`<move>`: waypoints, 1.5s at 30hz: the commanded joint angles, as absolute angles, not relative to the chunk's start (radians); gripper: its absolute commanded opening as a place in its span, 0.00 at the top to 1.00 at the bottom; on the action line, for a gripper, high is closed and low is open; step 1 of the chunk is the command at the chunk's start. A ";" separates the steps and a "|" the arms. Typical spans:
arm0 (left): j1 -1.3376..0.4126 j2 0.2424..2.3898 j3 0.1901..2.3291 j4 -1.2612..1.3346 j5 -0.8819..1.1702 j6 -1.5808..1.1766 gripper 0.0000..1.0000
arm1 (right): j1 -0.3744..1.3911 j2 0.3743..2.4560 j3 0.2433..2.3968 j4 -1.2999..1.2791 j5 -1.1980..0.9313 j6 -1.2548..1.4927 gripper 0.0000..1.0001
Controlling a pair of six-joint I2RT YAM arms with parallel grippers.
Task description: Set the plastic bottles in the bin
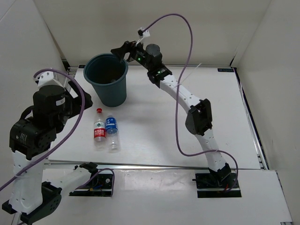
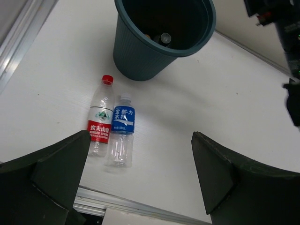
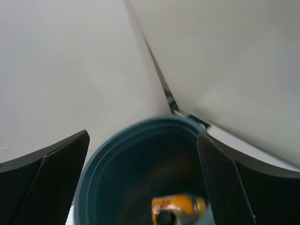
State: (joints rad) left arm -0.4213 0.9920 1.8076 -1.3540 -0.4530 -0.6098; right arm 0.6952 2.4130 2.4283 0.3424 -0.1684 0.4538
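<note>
The dark teal bin [image 1: 107, 79] stands at the back left of the table; it also shows in the left wrist view [image 2: 159, 37] and the right wrist view [image 3: 98, 187]. My right gripper [image 1: 123, 51] is open just above the bin's far rim. An orange bottle [image 3: 180, 206] lies blurred inside the bin, with a dark cap [image 3: 164, 218] in front of it. The red-labelled bottle [image 1: 99, 129] and the blue-labelled bottle [image 1: 111, 132] lie side by side on the table in front of the bin, also in the left wrist view [image 2: 100, 122] [image 2: 122, 136]. My left gripper [image 2: 140, 183] is open and empty, raised at the left.
White walls enclose the table on the left, back and right. A metal rail [image 1: 154, 165] runs along the table's near edge. A purple cable [image 1: 185, 84] loops over the right arm.
</note>
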 commanded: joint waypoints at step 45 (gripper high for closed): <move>-0.345 0.755 0.762 -0.916 -0.460 -0.920 0.00 | 0.483 1.213 1.519 -0.523 0.149 0.382 0.01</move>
